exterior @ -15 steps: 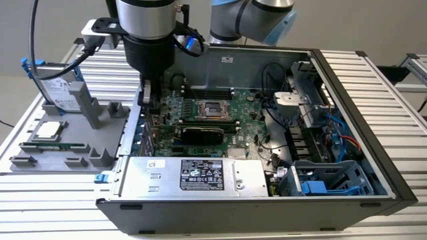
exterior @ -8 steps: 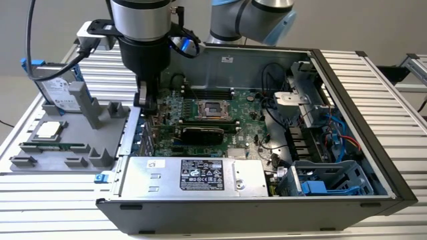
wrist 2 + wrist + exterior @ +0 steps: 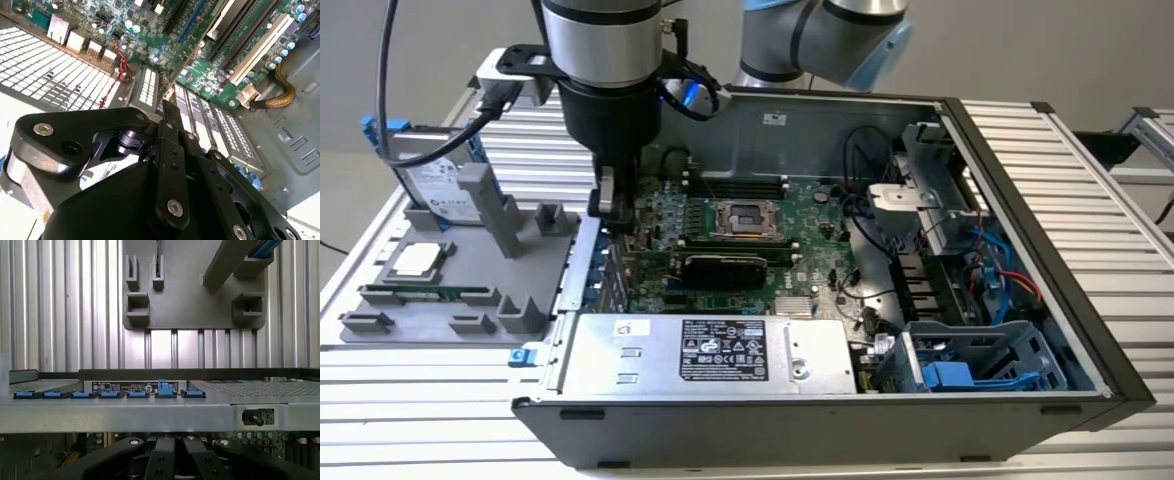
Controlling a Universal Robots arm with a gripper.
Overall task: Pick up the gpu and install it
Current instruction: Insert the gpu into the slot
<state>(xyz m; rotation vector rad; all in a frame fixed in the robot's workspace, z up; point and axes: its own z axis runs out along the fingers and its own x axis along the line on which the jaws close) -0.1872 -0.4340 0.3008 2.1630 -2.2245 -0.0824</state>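
Observation:
The gpu [image 3: 727,265] sits inside the open computer case, on the motherboard [image 3: 814,270] just below the CPU socket [image 3: 750,217], with its black shroud facing the case's near side. My gripper [image 3: 611,212] hangs apart from it, at the case's wall on the exterior view's left, over the expansion slot openings. In both wrist views the black fingers [image 3: 169,125] [image 3: 165,457] lie pressed together with nothing between them. The gripper [image 3: 167,106] points down at the slotted bracket covers [image 3: 200,117] beside the green board.
A grey fixture [image 3: 454,290] outside the case holds a hard drive [image 3: 434,185], a processor [image 3: 420,260] and a memory stick [image 3: 427,294]. The power supply [image 3: 707,352] and a blue drive cage [image 3: 974,365] stand along the case's near side. Blue latches [image 3: 110,394] line the case wall.

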